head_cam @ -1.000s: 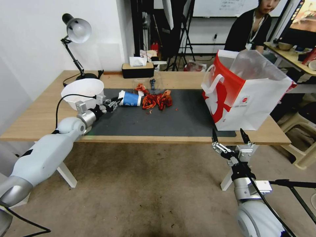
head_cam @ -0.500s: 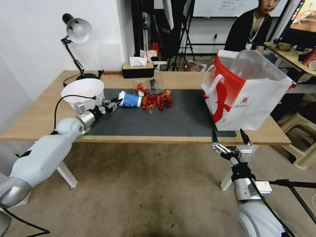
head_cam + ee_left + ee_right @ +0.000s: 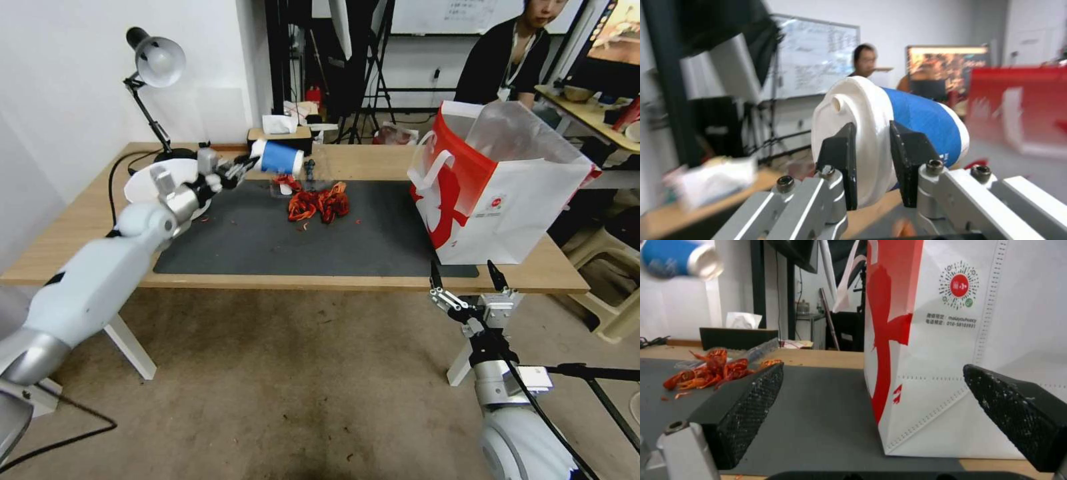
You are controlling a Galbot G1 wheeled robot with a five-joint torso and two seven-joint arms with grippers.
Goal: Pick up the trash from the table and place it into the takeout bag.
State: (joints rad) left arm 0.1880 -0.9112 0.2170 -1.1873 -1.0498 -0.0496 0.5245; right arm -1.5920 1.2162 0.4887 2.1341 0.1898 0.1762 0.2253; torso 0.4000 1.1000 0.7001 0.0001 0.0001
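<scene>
Right gripper (image 3: pixel 465 279) parked at the near table (image 3: pixel 80 233) edge, in front of the bag (image 3: pixel 507 207); jaws spread wide, nothing between them. It sits low and clear, out of the working lane.

Mat (image 3: pixel 267 240), near part: bare. Farther in, a red heap of scraps (image 3: pixel 319 202) with loose flecks around it, and some clear plastic just behind. That litter remains on the table.

Left gripper (image 3: pixel 240 170) raised over the far-left part of the mat, pinching the cup (image 3: pixel 280 159). The left wrist view shows both fingers (image 3: pixel 842 160) pressed onto the white lid rim, so the cup (image 3: pixel 902 133) hangs sideways with its base pointing toward the bag. Judgement: a rim pinch is a thin hold; the cup could pivot or slip during the carry.

White bowl (image 3: pixel 143 187) lies under the left forearm, near the lamp (image 3: pixel 157 63).

Bag stands upright at the table's right end, mouth open, well apart from the cup. Judgement: the route runs over the scraps, then over the bag's high near wall and loop handle (image 3: pixel 430 167), so height is needed.

Tissue box (image 3: pixel 280 137) at the far edge, behind the cup.
</scene>
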